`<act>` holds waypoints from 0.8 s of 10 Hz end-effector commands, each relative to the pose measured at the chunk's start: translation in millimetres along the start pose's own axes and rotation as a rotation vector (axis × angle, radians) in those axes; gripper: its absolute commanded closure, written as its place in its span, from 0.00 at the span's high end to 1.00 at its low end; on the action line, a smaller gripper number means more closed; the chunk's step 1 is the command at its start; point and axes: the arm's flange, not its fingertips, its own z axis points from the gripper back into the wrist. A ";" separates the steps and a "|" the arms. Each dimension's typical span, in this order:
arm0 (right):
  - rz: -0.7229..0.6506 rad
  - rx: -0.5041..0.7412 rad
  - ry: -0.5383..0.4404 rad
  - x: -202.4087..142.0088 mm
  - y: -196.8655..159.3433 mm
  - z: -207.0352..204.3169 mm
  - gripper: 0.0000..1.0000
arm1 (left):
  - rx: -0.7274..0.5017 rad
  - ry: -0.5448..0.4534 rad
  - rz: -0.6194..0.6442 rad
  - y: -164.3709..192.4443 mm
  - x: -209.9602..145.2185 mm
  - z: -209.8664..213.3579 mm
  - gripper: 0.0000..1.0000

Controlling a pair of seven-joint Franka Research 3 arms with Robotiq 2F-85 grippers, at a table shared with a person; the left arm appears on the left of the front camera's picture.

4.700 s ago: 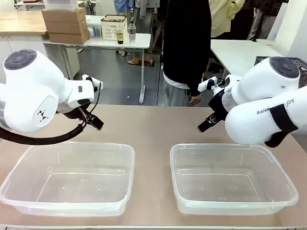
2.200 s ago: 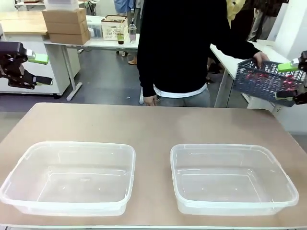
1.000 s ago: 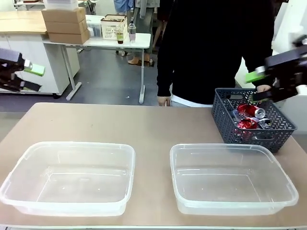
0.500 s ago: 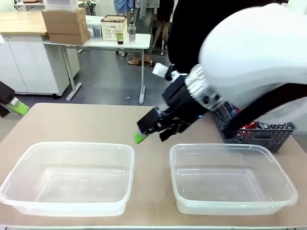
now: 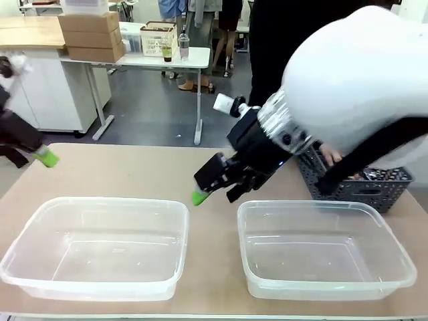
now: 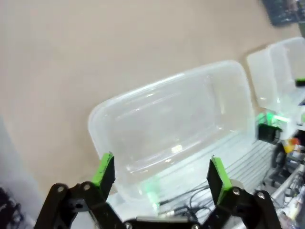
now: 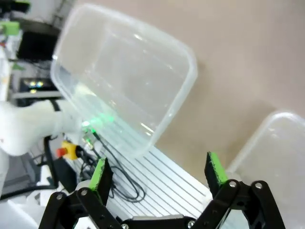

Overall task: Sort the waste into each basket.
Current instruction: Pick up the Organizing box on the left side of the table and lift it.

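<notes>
**Desk** point(image 5: 134, 167): tan top, shared with a person at the far side.

**Left tub** point(image 5: 100, 200), **right tub** point(image 5: 314, 204): clear, side by side at the near edge with a bare strip between them. Both are empty.

**Mesh basket** point(image 5: 361, 192): dark grey, on the desk just behind the right tub's far right corner. The person's hand point(image 5: 331, 157) reaches in over its far rim.

**Waste**: judged to sit in the mesh basket. The right arm masks its inside, so the pieces cannot be made out.

**Left gripper** point(image 6: 161, 171): jaws fully apart, nothing between the pads. It hovers off the desk's left side, above the left tub's outer end.

**Right gripper** point(image 7: 158, 171): jaws fully apart and empty. It is reached across the middle, high over the strip between the tubs.

**Step in hand**: judged to be the approach for a first pick, with sorting not yet begun.

**Handling advice**:
- Bring the right gripper back toward the mesh basket only once the hand is clear.
- Descend from above and straddle one can or bottle across its body.
- Keep the pads off the mesh wall and off neighbouring pieces.
- Lift straight before crossing a tub rim.
- Send cans to one tub and bottles to the other. Which tub takes which cannot be told.
</notes>
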 end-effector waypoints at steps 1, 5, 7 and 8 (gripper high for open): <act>-0.160 -0.138 -0.013 41.4 33.0 -44.1 1.00 | 0.128 0.221 0.135 21.7 -17.7 -57.1 1.00; -0.134 -0.177 -0.040 29.2 34.0 -64.7 1.00 | 0.024 0.312 0.299 44.1 -89.3 -96.3 1.00; -0.137 -0.257 -0.038 36.0 29.7 -80.6 1.00 | 0.223 0.343 0.288 57.0 -13.6 -58.1 1.00; -0.247 -0.318 0.092 44.0 34.9 -91.7 1.00 | 0.169 0.364 0.322 62.0 -21.3 -60.2 1.00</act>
